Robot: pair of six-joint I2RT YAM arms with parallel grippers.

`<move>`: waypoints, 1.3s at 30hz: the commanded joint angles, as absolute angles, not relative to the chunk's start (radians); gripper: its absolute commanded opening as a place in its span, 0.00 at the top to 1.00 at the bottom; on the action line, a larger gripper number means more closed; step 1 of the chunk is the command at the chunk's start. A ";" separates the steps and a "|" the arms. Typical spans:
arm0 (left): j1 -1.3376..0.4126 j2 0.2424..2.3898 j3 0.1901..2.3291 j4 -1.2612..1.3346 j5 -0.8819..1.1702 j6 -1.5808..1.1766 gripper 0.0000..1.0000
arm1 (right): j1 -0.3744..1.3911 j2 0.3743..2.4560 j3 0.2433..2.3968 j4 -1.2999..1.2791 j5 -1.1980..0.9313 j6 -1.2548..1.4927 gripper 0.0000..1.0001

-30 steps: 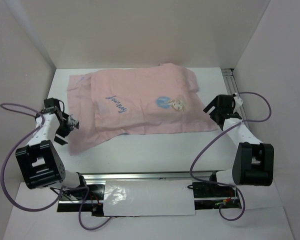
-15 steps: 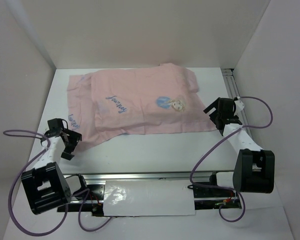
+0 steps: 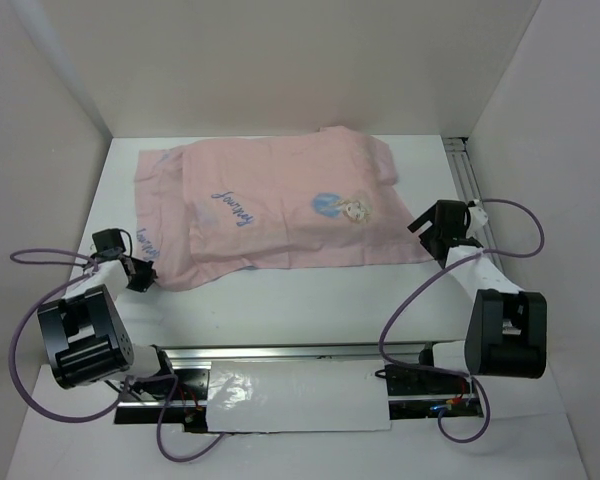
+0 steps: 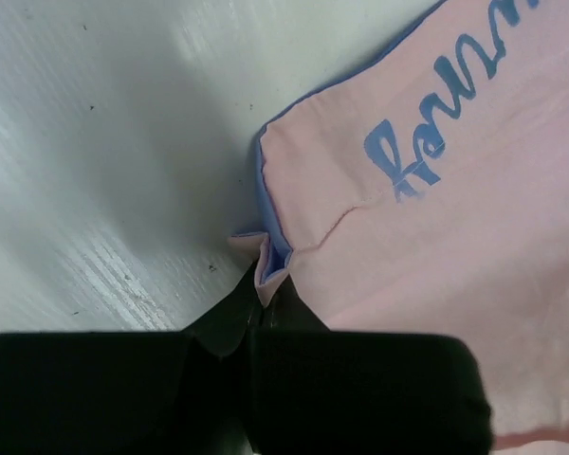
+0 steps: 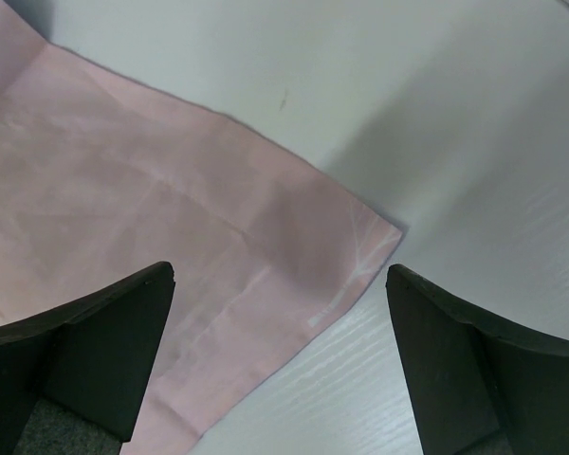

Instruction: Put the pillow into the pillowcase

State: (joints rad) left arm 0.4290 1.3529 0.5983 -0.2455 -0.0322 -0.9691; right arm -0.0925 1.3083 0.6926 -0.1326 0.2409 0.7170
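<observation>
The pillowcase (image 3: 280,205) lies spread across the table with its pale pink side up, showing a small cartoon face and blue lettering. My left gripper (image 3: 143,273) is at its near left corner, shut on a pinched fold of pink cloth with a blue lining (image 4: 270,265). My right gripper (image 3: 437,232) hovers open over the near right corner (image 5: 360,246), one finger on each side and nothing between them. The pillow does not show in any view.
White walls close in the table on the left, back and right. A metal rail (image 3: 465,170) runs along the right edge and another (image 3: 290,352) along the front, between the arm bases. Purple cables (image 3: 25,330) loop beside both arms.
The left gripper came down to the pillowcase's near left corner and shut on it, and that corner has drawn back. The right gripper shifted slightly and stayed open.
</observation>
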 commanded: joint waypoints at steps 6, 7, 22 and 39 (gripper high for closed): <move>0.430 1.284 0.555 -0.230 -0.018 -0.936 1.00 | -0.112 1.390 0.675 -0.175 0.199 0.738 0.00; 0.430 1.258 0.546 -0.218 -0.018 -0.927 1.00 | -0.112 1.402 0.675 -0.175 0.199 0.747 0.00; 0.430 1.083 0.554 -0.268 -0.038 -0.894 1.00 | -0.112 1.600 0.629 0.102 0.088 0.778 0.09; 0.430 1.025 0.574 -0.279 -0.049 -0.828 1.00 | -0.052 1.664 0.672 0.331 -0.006 0.709 1.00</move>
